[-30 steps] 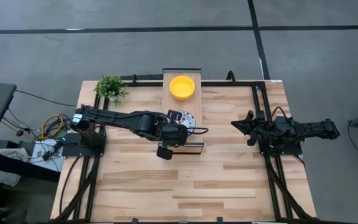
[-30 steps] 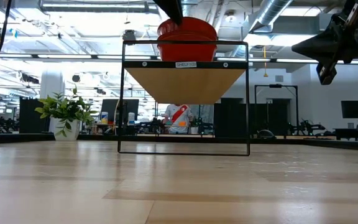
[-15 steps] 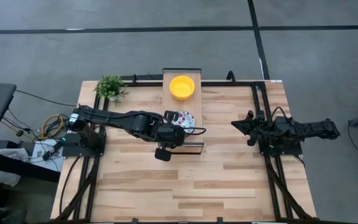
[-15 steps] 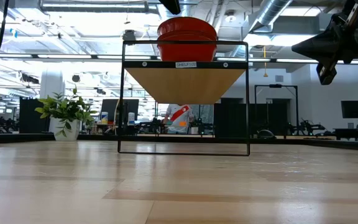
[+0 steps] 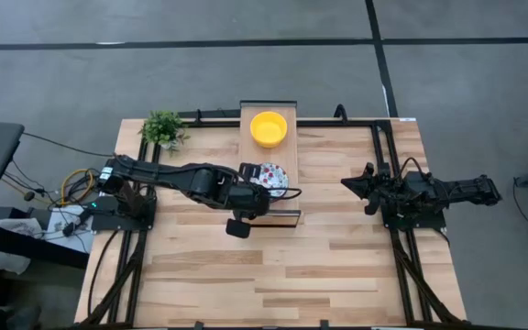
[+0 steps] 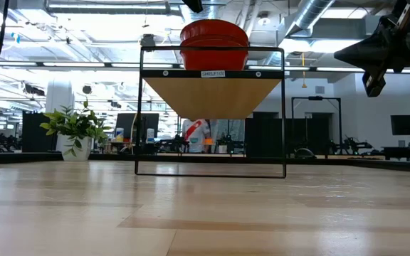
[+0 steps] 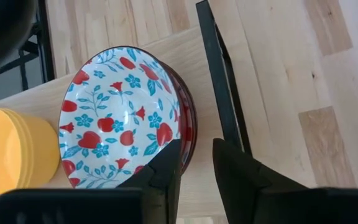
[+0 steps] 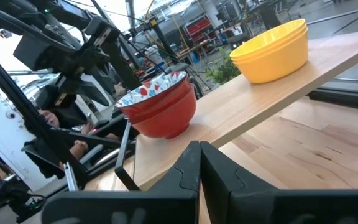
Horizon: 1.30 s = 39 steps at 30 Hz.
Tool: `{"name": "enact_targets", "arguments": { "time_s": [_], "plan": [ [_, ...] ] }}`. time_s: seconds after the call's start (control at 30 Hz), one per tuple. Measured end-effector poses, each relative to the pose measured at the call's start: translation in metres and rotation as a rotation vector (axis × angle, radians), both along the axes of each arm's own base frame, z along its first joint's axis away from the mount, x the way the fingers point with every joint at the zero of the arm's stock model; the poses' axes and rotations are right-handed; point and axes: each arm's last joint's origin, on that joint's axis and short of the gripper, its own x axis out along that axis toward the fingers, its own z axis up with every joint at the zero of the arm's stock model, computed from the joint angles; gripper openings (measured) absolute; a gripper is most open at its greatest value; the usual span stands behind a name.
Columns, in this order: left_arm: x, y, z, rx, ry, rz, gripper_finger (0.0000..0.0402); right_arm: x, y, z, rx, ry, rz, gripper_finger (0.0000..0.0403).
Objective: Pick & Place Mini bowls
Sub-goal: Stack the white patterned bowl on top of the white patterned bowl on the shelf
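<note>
A stack of mini bowls [image 5: 273, 174], red outside and white with red-and-blue flowers inside, stands on a raised wooden shelf [image 5: 287, 151]. In the left wrist view the floral stack [image 7: 117, 118] sits beside a yellow stack [image 7: 11, 152]. The yellow bowls [image 5: 269, 127] stand at the shelf's far end. My left gripper [image 7: 197, 155] hovers open just above the floral stack's rim; in the low view its tip [image 6: 193, 4] is clear of the red bowls [image 6: 214, 43]. My right gripper [image 5: 346, 183] waits shut at the table's right side, off the table.
The shelf stands on a black wire frame [image 6: 283, 114] above the table's far middle. A small potted plant [image 5: 163, 128] sits at the far left corner. Bare wooden tabletop [image 5: 337, 266] lies in front of the shelf. A person shows in the room behind [image 6: 199, 131].
My left gripper has risen from the top of the floral stack and drawn slightly toward the table's near left. The bowls have stayed in place on the shelf.
</note>
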Motion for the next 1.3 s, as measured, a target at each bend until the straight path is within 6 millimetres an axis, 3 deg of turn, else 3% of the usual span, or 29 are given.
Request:
{"name": "enact_targets", "arguments": {
  "time_s": [0.27, 0.5, 0.97, 1.3],
  "plan": [
    [-0.011, -0.002, 0.013, -0.022, -0.042, 0.008, 0.0087, 0.0, 0.0, 0.0, 0.0, 0.0, 0.0, 0.0],
    [-0.012, 0.001, 0.018, -0.029, -0.072, 0.015, 0.0043, 0.0, 0.0, 0.0, 0.0, -0.001, 0.0, 0.0],
    [0.003, 0.005, -0.005, -0.03, -0.101, 0.029, 0.0044, 0.0, 0.0, 0.0, 0.0, 0.0, -0.001, 0.0],
    [0.004, 0.005, -0.005, -0.064, -0.114, 0.047, 0.0044, 0.0, 0.0, 0.0, 0.0, 0.0, 0.0, 0.0]
  ]
}}
